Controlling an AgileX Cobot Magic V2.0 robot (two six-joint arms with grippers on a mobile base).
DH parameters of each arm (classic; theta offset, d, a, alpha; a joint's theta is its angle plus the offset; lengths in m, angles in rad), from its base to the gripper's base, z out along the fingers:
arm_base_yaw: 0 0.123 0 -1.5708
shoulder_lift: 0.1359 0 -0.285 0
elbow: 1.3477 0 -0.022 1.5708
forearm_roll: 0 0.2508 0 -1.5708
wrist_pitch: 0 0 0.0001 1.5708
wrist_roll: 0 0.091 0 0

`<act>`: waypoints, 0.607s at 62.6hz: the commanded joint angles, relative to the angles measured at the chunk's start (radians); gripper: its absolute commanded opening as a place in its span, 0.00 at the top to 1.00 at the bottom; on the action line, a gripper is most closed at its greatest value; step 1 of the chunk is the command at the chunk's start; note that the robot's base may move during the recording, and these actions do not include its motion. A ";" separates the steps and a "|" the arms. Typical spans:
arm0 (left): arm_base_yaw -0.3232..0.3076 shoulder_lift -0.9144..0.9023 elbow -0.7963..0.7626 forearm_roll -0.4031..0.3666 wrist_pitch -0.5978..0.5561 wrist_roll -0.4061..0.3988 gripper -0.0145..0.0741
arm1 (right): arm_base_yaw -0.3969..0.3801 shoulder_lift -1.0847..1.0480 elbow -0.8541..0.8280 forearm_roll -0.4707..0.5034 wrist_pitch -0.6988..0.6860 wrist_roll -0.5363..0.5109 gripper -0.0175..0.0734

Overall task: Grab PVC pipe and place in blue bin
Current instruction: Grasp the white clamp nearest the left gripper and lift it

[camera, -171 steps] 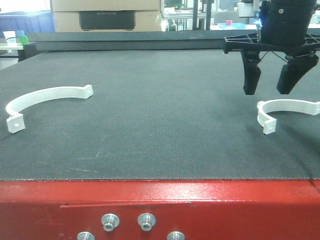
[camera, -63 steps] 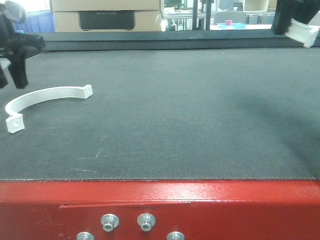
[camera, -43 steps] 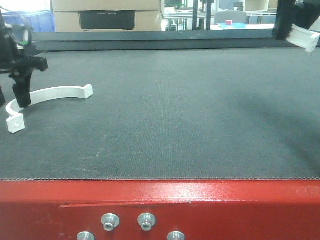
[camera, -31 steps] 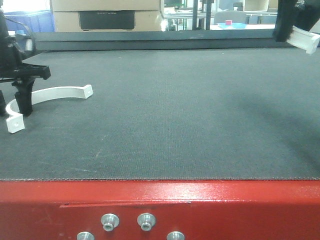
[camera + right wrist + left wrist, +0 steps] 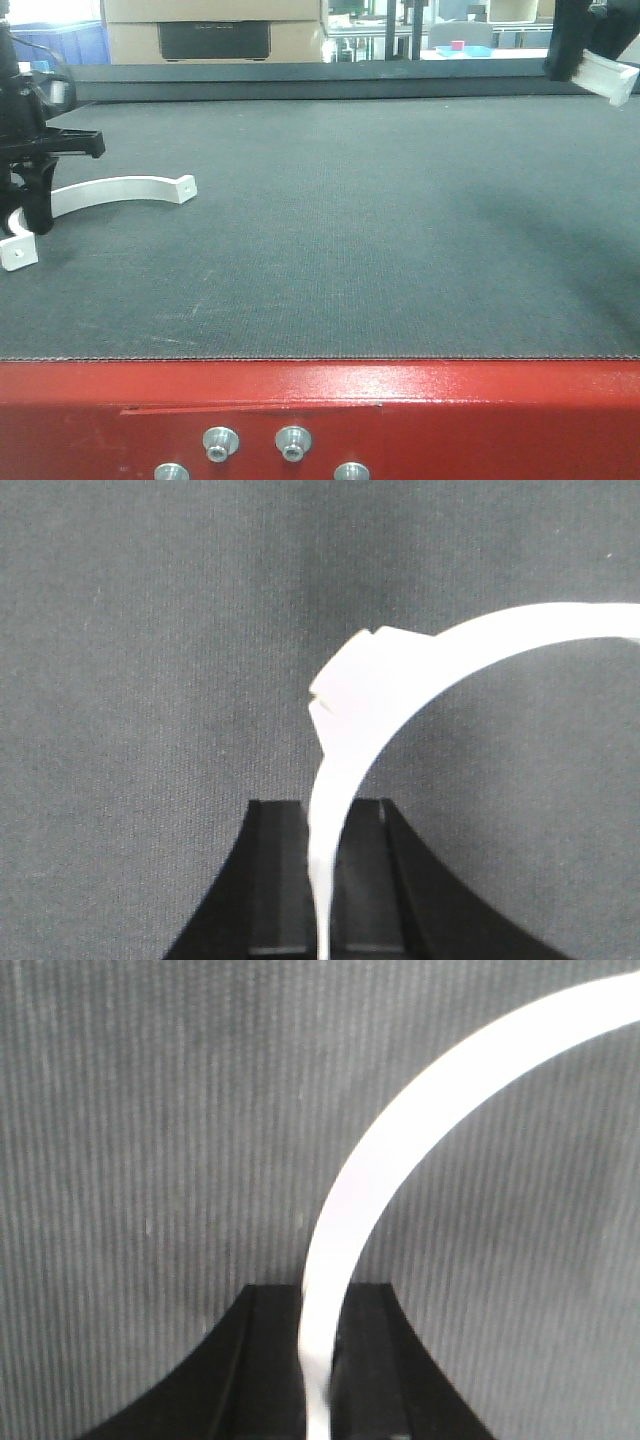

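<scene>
the left gripper [image 5: 25,205] is down at the far left of the dark grey woven table mat [image 5: 350,220], its black fingers closed narrowly on a white curved pvc clamp half [image 5: 120,188]. in the left wrist view the left gripper [image 5: 320,1305] has one finger on each side of the thin strip, with no gap showing, and the white curved pvc clamp half [image 5: 400,1130] arcs up and away to the right over the mat. from the front, the arc lies low against the mat. its far tab, with a small hole, sits to the right of the gripper, and its near tab sits just in front of the gripper at the picture's left edge. whether the piece is touching the mat or just off it i cannot tell.

the right gripper [image 5: 568,55] is high at the top right corner, mostly cut off by the frame, and holds a second white pvc clamp half [image 5: 608,75] well above the mat. in the right wrist view the right gripper [image 5: 322,825] is pinched on the strip's edge, and the second white pvc clamp half [image 5: 400,670] curves up to the right with a blocky tab at its bend.

a red metal table edge [image 5: 320,400] with silver bolts [image 5: 220,440] runs along the front. a brown cardboard box [image 5: 210,20] stands behind the table, and part of a blue container [image 5: 75,42] shows at the far left; whether it is the bin i cannot tell.
</scene>
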 commanded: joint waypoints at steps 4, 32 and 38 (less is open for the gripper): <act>-0.010 -0.082 -0.055 0.001 0.054 -0.004 0.96 | 0.001 -0.076 0.000 -0.032 -0.046 -0.009 0.99; -0.189 -0.463 -0.044 0.009 -0.114 -0.002 0.96 | 0.001 -0.377 0.112 -0.226 -0.204 -0.009 0.99; -0.223 -0.528 -0.004 0.008 -0.193 -0.007 0.96 | 0.001 -0.458 0.202 -0.231 -0.286 -0.009 0.99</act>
